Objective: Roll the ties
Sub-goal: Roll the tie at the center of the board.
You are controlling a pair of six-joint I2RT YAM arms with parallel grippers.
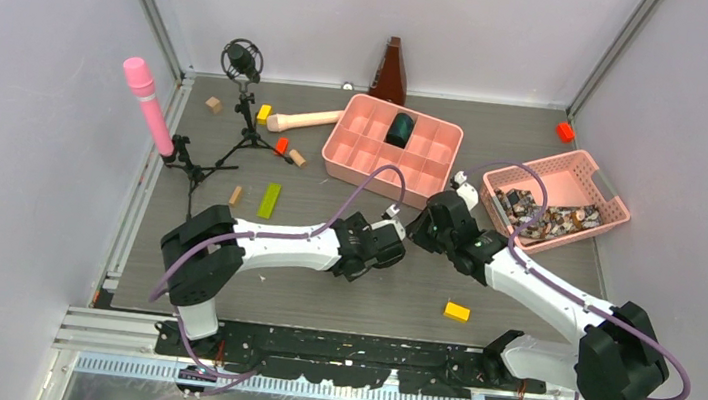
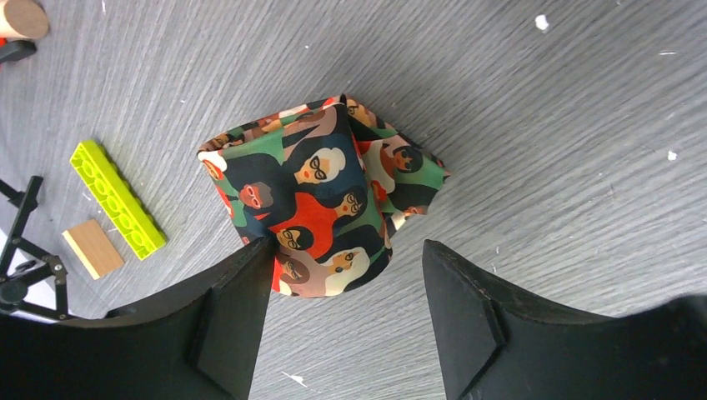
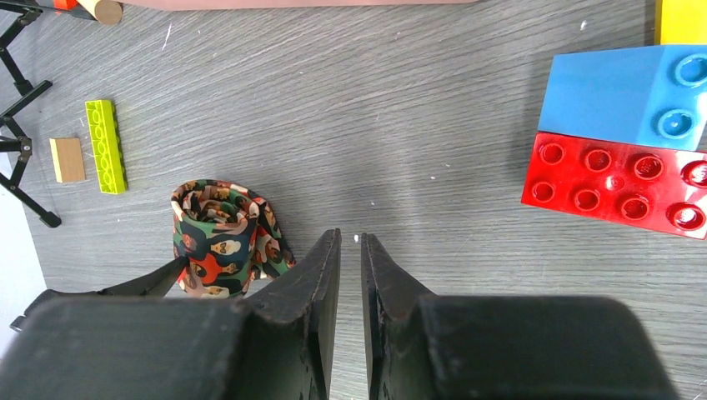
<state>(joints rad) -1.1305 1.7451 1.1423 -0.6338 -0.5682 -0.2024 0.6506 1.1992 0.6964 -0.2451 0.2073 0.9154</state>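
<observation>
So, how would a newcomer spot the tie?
On the grey table, just ahead of the left gripper, stands a rolled tie. Unlike the plain lime brick and wooden block nearby, it is soft fabric printed with faces in red, green and black.

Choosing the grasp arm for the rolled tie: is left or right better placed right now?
Left, probably. The left arm's jaws stand open on either side of the rolled tie, one touching it. The right arm's jaws are nearly shut and empty, with the tie off to one side.

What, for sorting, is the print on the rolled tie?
Rolled fabric tie: cartoon faces, red, green, black; left wrist view.
</observation>
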